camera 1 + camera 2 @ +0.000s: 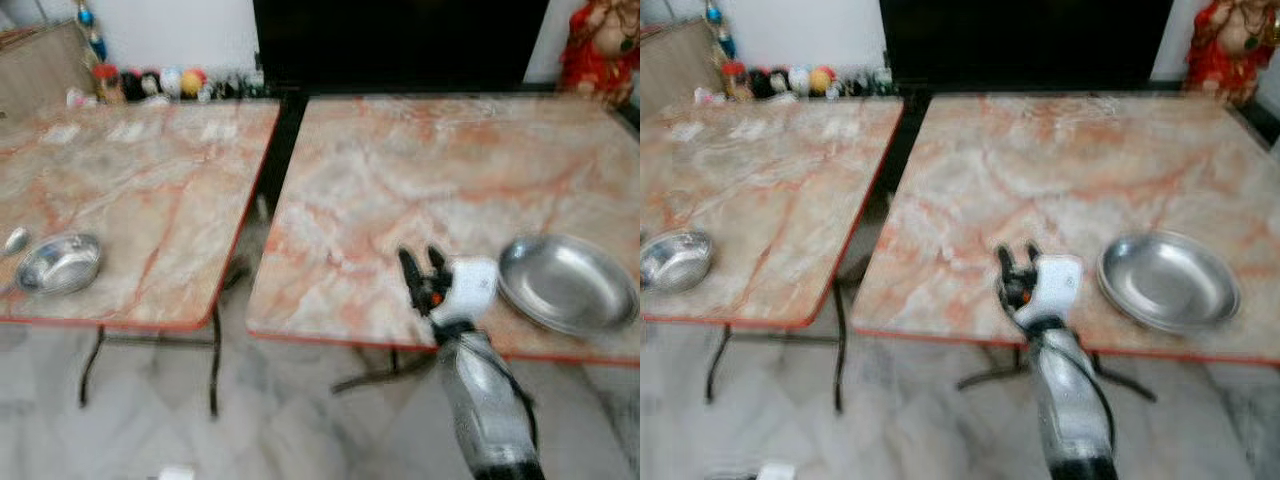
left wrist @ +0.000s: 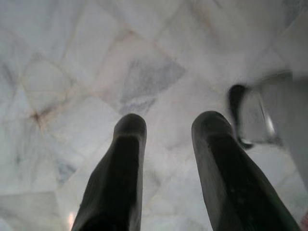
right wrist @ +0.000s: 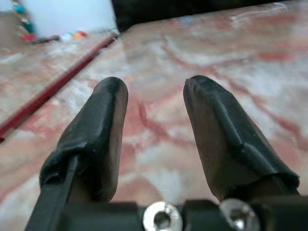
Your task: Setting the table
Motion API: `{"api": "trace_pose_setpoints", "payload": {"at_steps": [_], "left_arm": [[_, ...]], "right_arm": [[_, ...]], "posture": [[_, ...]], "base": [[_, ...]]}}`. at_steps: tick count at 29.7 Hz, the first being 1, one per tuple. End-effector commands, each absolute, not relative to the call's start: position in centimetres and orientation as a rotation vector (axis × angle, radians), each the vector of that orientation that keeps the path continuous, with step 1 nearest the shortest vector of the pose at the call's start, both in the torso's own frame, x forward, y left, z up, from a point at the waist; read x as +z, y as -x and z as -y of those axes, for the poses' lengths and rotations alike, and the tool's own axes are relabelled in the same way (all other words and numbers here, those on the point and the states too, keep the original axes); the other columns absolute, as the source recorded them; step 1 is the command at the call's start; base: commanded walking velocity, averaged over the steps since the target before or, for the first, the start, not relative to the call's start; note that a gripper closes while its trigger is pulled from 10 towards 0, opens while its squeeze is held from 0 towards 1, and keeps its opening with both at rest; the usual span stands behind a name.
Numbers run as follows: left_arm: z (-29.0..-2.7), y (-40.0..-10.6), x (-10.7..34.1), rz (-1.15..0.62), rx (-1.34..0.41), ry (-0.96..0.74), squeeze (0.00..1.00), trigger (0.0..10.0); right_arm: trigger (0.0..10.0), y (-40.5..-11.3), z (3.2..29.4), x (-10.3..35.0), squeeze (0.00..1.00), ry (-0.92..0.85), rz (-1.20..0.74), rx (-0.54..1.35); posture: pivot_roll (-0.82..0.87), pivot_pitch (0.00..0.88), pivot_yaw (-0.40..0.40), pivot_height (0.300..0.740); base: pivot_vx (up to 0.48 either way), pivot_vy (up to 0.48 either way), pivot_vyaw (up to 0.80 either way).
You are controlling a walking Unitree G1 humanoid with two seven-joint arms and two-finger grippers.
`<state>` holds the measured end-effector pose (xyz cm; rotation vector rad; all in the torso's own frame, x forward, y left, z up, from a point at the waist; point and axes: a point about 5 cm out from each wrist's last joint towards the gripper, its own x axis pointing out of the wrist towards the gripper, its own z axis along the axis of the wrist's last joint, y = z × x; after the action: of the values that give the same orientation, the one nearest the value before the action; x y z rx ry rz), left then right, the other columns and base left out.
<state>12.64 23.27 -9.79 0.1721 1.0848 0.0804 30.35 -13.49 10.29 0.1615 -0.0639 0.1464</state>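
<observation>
Right gripper (image 1: 424,262) over the right table (image 1: 400,170) near its front edge, fingers apart, holding nothing. Steel plate (image 1: 567,283) lies flat just right of the gripper, not touching; round, no long axis. Steel bowl (image 1: 58,263) on the left table (image 1: 150,190), well apart. Left gripper (image 2: 168,130) spread over floor (image 2: 96,57).

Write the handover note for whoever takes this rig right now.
Right gripper: open, empty, over the near edge of the right table, just left of the steel plate.
Left gripper: open, empty, hanging idle over the marble floor.
Things: steel plate on the right table's near right part. Steel bowl on the left table near its front edge, with what looks like a spoon beside it (blurred).
Done: plate is set down.
Left: bowl and spoon are not yet beside the plate.
</observation>
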Motion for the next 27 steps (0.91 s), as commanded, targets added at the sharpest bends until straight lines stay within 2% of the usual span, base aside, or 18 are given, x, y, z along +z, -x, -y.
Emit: {"api": "trace_pose_setpoints", "payload": {"at_steps": [1, 5, 12, 20, 27], "left_arm": [[-24.2, -12.7, -9.5, -1.081, 0.093, -0.186, 0.0, 10.0], [-24.5, -12.4, -9.5, -1.088, 0.094, -0.191, 0.0, 10.0], [-24.3, -12.0, -9.7, -1.102, 0.083, -0.194, 0.0, 10.0], [-22.5, -12.1, -10.1, -1.105, 0.048, -0.192, 0.0, 10.0], [-22.0, -12.3, -10.2, -1.096, 0.044, -0.185, 0.0, 10.0]], "right_arm": [[10.0, -30.7, 12.6, 10.9, 0.0, -0.177, 0.084, 0.167], [10.0, -30.7, 12.6, 10.7, 0.0, -0.177, 0.078, 0.165], [10.0, -30.7, 14.0, 10.6, 0.0, -0.156, 0.081, 0.134], [10.0, -30.8, 14.9, 10.7, 0.0, -0.141, 0.088, 0.113], [10.0, -30.8, 14.7, 10.6, 0.0, -0.14, 0.083, 0.126]], "posture": [[-0.15, 0.0, 0.04, 0.74], [-0.15, 0.0, 0.048, 0.74], [-0.17, 0.0, 0.056, 0.74], [-0.18, 0.0, 0.057, 0.74], [-0.17, 0.0, 0.054, 0.74]], "base": [[0.0, 0.48, 0.0], [0.0, 0.48, 0.0], [0.0, 0.48, 0.0], [0.0, 0.48, 0.0], [0.0, 0.48, 0.0]]}}
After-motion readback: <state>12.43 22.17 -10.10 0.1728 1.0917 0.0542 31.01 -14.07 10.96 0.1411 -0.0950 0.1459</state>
